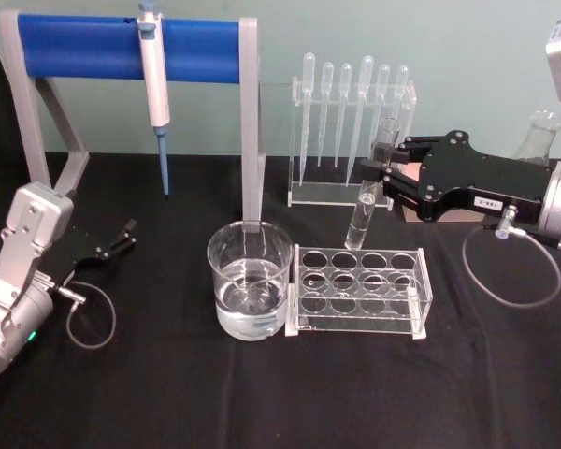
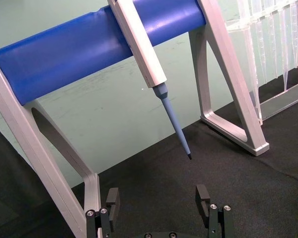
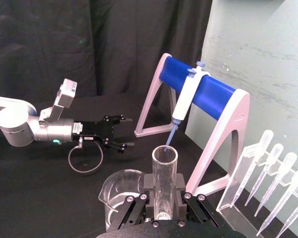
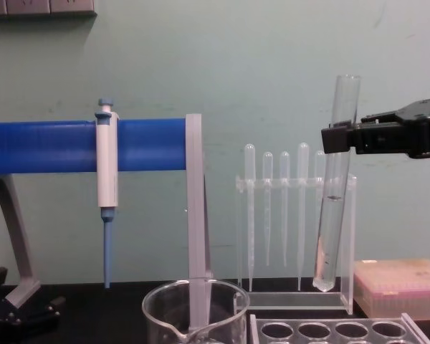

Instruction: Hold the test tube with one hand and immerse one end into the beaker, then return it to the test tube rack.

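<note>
Chest view: my right hand (image 4: 337,138) pinches the test tube (image 4: 332,208) near its top, over the far side of the test tube rack (image 1: 424,292). If I carry it low, I fear its bottom clips the beaker (image 1: 214,262) rim. Long axis near-vertical, leaning slightly, mouth up. Left hand (image 1: 128,236) rests wide, parked.

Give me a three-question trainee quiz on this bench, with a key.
1. Which arm holds the test tube? A left, B right, C neither.
2. True or false: the test tube hangs clear of the beaker.
3. Fill in: the left claw, parked on the left, is ____.
Key: 1 B, in the right claw; 2 true; 3 open.
</note>
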Controlling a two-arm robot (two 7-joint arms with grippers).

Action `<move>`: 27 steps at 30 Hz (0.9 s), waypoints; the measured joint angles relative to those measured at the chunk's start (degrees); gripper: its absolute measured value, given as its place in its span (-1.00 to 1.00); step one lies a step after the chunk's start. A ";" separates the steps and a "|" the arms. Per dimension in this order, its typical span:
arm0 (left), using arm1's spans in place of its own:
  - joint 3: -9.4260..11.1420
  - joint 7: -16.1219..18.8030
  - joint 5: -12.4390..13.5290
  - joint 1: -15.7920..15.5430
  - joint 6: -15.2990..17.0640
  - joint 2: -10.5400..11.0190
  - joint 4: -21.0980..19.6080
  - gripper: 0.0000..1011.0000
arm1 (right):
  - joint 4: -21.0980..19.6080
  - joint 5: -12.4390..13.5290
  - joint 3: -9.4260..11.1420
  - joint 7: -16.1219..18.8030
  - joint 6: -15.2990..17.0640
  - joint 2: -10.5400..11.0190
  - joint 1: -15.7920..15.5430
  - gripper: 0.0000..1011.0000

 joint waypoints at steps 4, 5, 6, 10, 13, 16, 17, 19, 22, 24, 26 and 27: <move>0.00 0.00 0.00 0.00 0.00 0.00 0.00 0.98 | 0.00 0.00 0.00 0.00 0.00 0.00 0.00 -0.52; 0.00 0.00 0.00 0.00 0.00 0.00 0.00 0.98 | 0.00 0.00 0.00 0.00 0.00 0.00 0.00 -0.52; 0.00 0.00 0.00 0.00 0.00 0.00 0.00 0.98 | 0.00 0.00 0.00 0.00 0.00 0.00 0.00 -0.52; 0.00 0.00 0.00 0.00 0.00 0.00 0.00 0.98 | 0.00 0.00 0.00 0.01 0.00 0.00 0.00 -0.52; 0.00 0.00 0.00 0.00 0.00 0.00 0.00 0.98 | 0.00 0.00 0.00 0.01 0.00 0.00 0.00 -0.52; 0.00 0.00 0.00 0.00 0.00 0.00 0.00 0.98 | 0.00 0.00 0.00 0.01 0.00 0.00 0.00 -0.52; 0.00 0.00 0.00 0.00 0.00 0.00 0.00 0.98 | 0.00 0.00 0.00 0.01 0.00 0.00 0.00 -0.52; 0.00 0.00 0.00 0.00 0.00 0.00 0.00 0.98 | 0.00 0.00 0.00 0.00 0.00 0.00 0.00 -0.52; 0.00 0.00 0.00 0.00 0.00 0.00 0.00 0.98 | 0.00 0.00 0.00 0.00 0.00 0.00 0.00 -0.52; 0.00 0.00 0.00 0.00 0.00 0.00 0.00 0.98 | 0.00 0.00 0.00 0.01 0.00 0.00 0.00 -0.52; 0.00 0.00 0.00 0.00 0.00 0.00 0.00 0.98 | 0.01 -0.04 -0.30 0.04 -0.13 -0.01 0.27 -0.52; 0.00 0.00 0.00 0.00 0.00 0.00 0.00 0.98 | 0.06 -0.11 -0.52 0.17 -0.25 -0.07 0.55 -0.52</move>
